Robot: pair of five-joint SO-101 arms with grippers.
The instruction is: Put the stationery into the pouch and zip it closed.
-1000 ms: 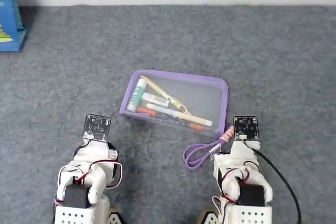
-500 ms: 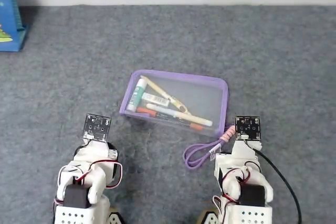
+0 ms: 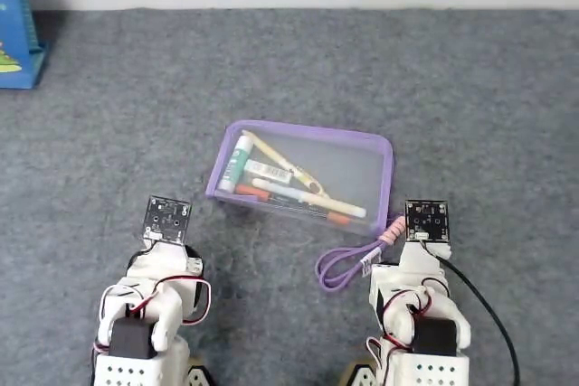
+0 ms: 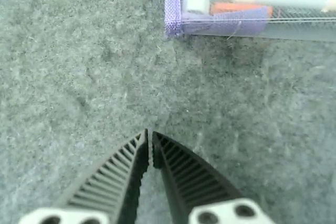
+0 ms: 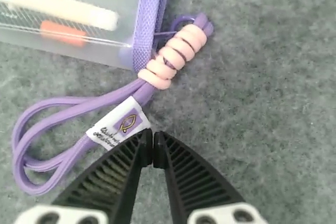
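Lying flat on the grey felt-covered table (image 3: pixel 470 88), the translucent plastic pouch with purple fabric edging (image 3: pixel 353 162) sits just ahead of both arms. It looks light, floppy and slick, so its woven edging should grip better than its walls. The left gripper (image 4: pixel 149 141) and right gripper (image 5: pixel 153 141) hover low over the felt, jaws pressed together on nothing. Beside the right one curls the soft purple cord strap (image 5: pixel 47 124). White-barrelled pens and markers (image 3: pixel 288 185) lie inside the pouch. Smallest, the pink coiled zipper pull (image 5: pixel 173 59) looks the handiest hold.
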